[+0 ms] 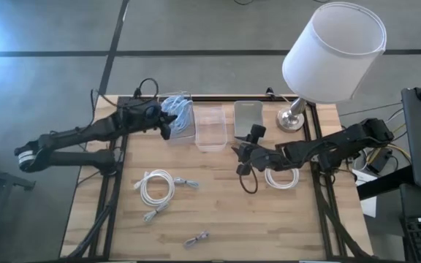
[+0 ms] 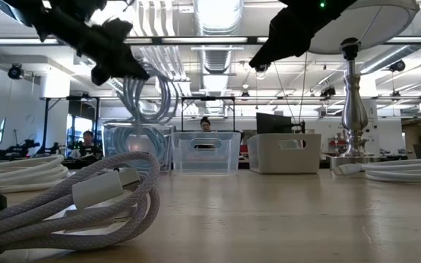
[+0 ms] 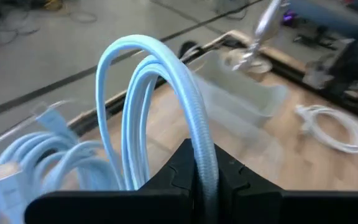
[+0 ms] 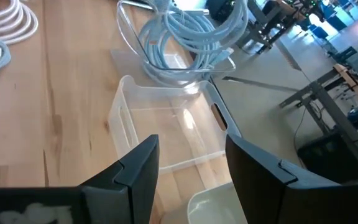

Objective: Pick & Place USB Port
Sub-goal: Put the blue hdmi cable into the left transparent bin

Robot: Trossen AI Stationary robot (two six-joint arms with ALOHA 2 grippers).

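Over the bin (image 1: 179, 124) at 11 o'clock, left gripper (image 1: 165, 121) clamps the blue cable (image 3: 166, 81), loops upright. Right gripper (image 1: 243, 159) hangs apart above the wooden worktop (image 1: 218, 212).

From overhead we look straight down on the whole pale wooden table (image 1: 218, 219). The low camera sits at table height, facing level toward the room beyond. Each wrist camera peers closely past its own jaws — and all four views share the row of clear plastic bins (image 1: 211, 128) (image 2: 205, 152) (image 3: 241, 99) (image 4: 166, 124) at the table's far edge.
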